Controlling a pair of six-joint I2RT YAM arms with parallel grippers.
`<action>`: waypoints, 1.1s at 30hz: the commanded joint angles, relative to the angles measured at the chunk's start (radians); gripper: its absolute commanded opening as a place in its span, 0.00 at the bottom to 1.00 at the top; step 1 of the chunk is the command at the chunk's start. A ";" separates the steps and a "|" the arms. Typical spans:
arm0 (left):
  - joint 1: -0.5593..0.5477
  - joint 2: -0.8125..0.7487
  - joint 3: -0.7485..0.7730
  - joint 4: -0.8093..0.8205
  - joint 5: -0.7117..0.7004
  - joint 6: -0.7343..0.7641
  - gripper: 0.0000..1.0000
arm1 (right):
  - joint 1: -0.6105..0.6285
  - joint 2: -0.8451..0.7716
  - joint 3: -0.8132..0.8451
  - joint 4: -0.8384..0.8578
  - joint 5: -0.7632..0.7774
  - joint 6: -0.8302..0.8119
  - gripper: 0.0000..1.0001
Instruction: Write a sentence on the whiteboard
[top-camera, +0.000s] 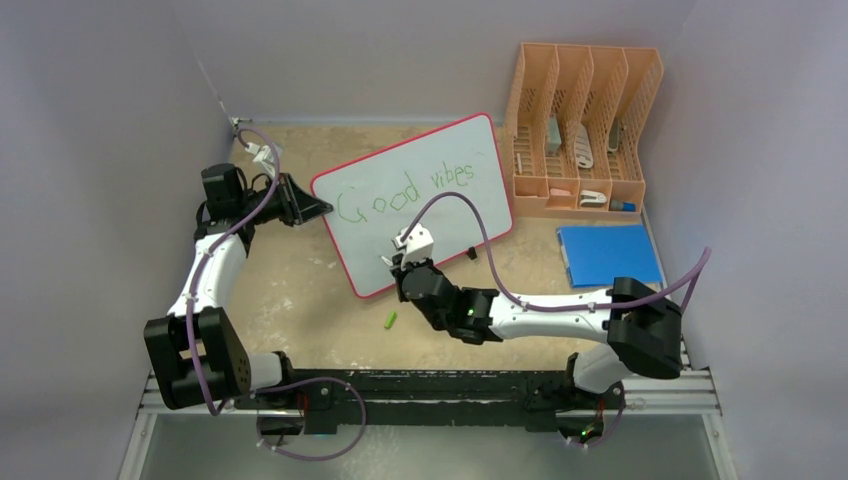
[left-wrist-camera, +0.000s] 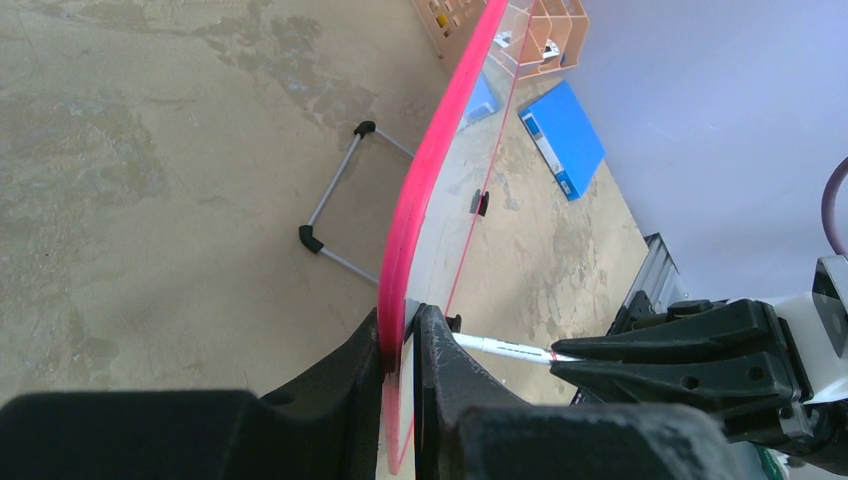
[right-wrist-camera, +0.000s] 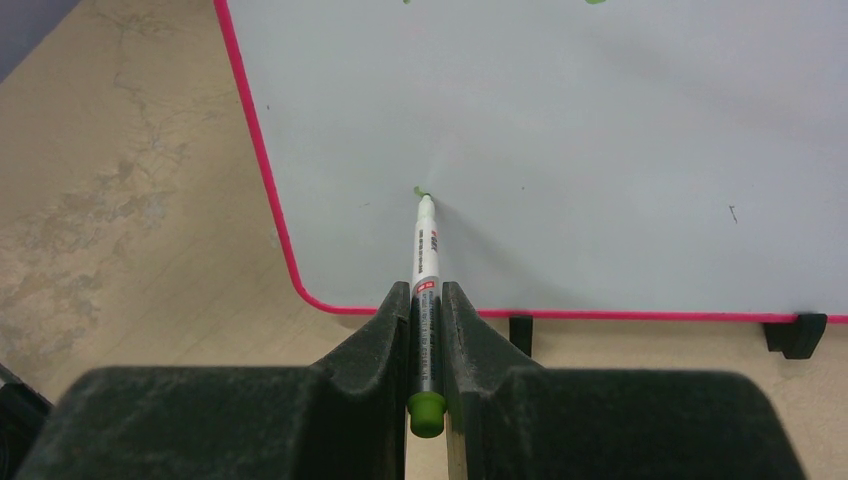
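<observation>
The whiteboard (top-camera: 440, 190), pale with a red rim, stands tilted at the table's middle. Green letters (top-camera: 405, 192) on it read "Good vibes" in one line. My left gripper (top-camera: 305, 207) is shut on the board's left rim; the left wrist view shows the rim (left-wrist-camera: 420, 200) pinched between the jaws. My right gripper (top-camera: 398, 262) is shut on a green marker (right-wrist-camera: 426, 270). The marker's tip touches the board's lower left area beside a small green mark (right-wrist-camera: 419, 191). The marker also shows in the left wrist view (left-wrist-camera: 510, 348).
A green marker cap (top-camera: 391, 320) lies on the table in front of the board. An orange file organiser (top-camera: 580, 125) stands at the back right. A flat blue rectangle (top-camera: 610, 253) lies to the board's right. Grey walls close in on three sides.
</observation>
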 joint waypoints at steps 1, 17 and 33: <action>-0.006 -0.018 0.005 0.003 -0.060 0.016 0.00 | -0.010 -0.003 0.034 -0.010 0.071 0.019 0.00; -0.006 -0.019 0.005 0.002 -0.065 0.016 0.00 | -0.029 -0.059 0.008 -0.011 0.065 0.020 0.00; -0.006 -0.020 0.005 0.002 -0.067 0.016 0.00 | -0.029 -0.081 0.004 0.069 -0.057 -0.062 0.00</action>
